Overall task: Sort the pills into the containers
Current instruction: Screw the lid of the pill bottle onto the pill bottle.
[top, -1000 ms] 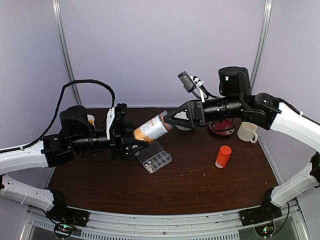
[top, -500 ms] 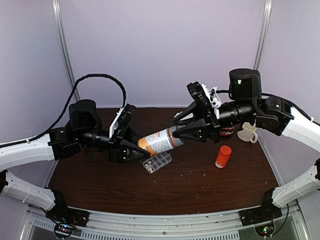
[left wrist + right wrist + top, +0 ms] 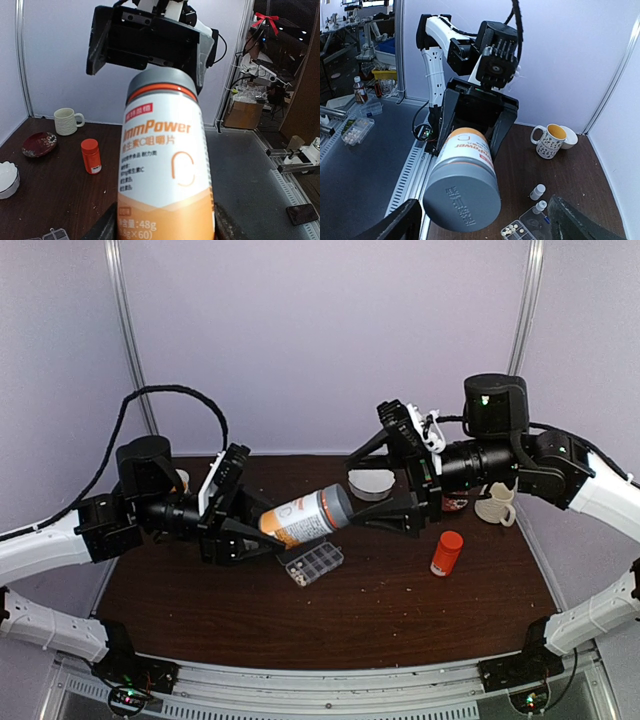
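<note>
Your left gripper (image 3: 258, 531) pinches the base of the tilted orange-and-white bottle (image 3: 300, 517), your right gripper (image 3: 353, 491) stands spread wide either side of its grey cap (image 3: 336, 505), and the pill box (image 3: 313, 562) lies on the table (image 3: 400, 610) below, pills (image 3: 512, 230) in two compartments.

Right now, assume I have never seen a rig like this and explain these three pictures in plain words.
These are two robot arms mounted on a metal rail at the near edge of a brown table. One picture looks down from above and behind them; the other two come from a camera on each wrist. The left pincer grips a large orange-and-white bottle by its base, tilted in the air. The right pincer stands open at its grey cap, not gripping it. On the table lie a clear pill box, a small orange bottle, a cream mug and a white bowl.
</note>
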`<action>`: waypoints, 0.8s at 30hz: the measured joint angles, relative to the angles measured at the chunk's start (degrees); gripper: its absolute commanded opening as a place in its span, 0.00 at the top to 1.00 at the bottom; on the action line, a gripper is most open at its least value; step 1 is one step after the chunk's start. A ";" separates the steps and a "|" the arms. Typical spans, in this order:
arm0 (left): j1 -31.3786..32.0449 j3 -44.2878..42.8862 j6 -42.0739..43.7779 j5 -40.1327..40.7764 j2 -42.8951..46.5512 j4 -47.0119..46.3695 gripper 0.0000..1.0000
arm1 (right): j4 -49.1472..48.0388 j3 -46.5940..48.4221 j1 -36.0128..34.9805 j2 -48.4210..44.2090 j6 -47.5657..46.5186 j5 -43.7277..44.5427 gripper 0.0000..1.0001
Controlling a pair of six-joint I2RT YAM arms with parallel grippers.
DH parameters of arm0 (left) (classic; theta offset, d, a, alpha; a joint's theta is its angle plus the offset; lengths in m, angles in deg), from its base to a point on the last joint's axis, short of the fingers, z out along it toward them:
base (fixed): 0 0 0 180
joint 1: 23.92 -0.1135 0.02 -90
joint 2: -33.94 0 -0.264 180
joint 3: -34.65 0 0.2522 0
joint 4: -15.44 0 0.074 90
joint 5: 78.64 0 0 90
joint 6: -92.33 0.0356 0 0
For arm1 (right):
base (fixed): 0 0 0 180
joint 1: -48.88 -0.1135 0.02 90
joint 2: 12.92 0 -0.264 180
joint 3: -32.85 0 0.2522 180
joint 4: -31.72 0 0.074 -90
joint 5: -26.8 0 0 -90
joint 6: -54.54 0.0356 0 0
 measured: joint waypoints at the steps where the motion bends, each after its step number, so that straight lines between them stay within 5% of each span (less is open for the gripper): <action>1: 0.00 0.00 0.44 0.59 0.55 0.00 0.87 | 0.02 -0.13 0.00 -0.24 1.51 0.24 0.11; 9: 0.13 0.15 2.67 2.43 2.29 0.00 0.87 | -0.74 -2.84 -0.17 -1.86 11.47 1.57 0.17; 24: 0.15 0.15 3.26 2.64 2.10 0.07 0.87 | -1.05 -1.25 -3.48 1.38 13.57 2.99 0.33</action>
